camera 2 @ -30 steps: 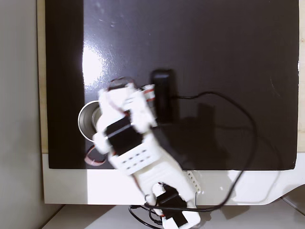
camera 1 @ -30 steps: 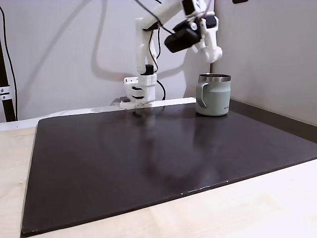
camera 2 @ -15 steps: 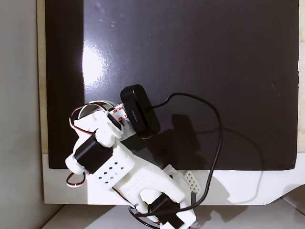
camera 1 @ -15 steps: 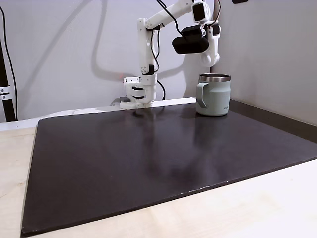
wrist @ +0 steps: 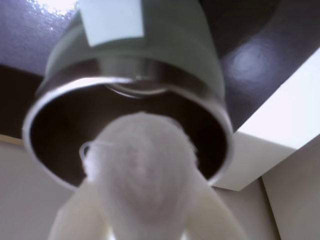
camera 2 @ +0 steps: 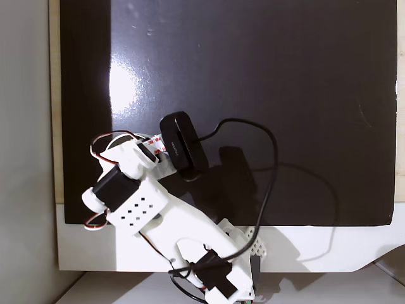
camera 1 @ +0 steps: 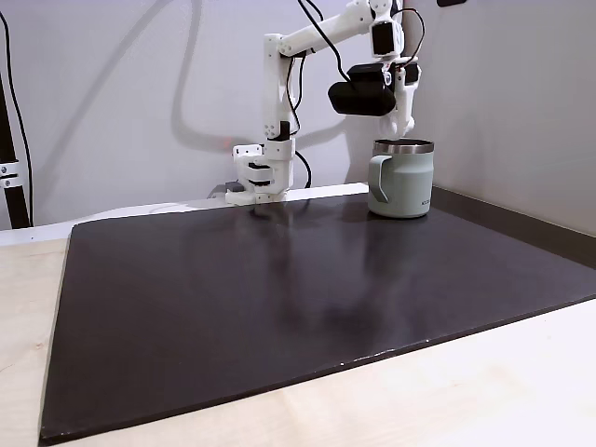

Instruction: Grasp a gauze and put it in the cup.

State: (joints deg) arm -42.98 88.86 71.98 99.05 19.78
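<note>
In the wrist view the white gauze (wrist: 141, 170) is a soft, fuzzy roll, and my gripper (wrist: 142, 200) is shut on it between two white fingers (wrist: 72, 220). Right under it gapes the mouth of the pale grey-green cup (wrist: 165, 45), with its silver rim and dark inside. The gauze hangs above the rim, over the opening. From the side, the gripper (camera 1: 404, 123) points down just above the cup (camera 1: 402, 182), which stands on the dark mat (camera 1: 279, 298) at the back right with its handle to the left.
The arm's base (camera 1: 259, 172) is clamped at the mat's back edge, left of the cup. A black camera (camera 2: 183, 145) with its cable rides on the wrist. A wall stands close behind the cup. A pale table edge (camera 1: 466, 400) surrounds the mat.
The arm has swung towards the cup. The gripper has turned to point down over its mouth, still holding the gauze.
</note>
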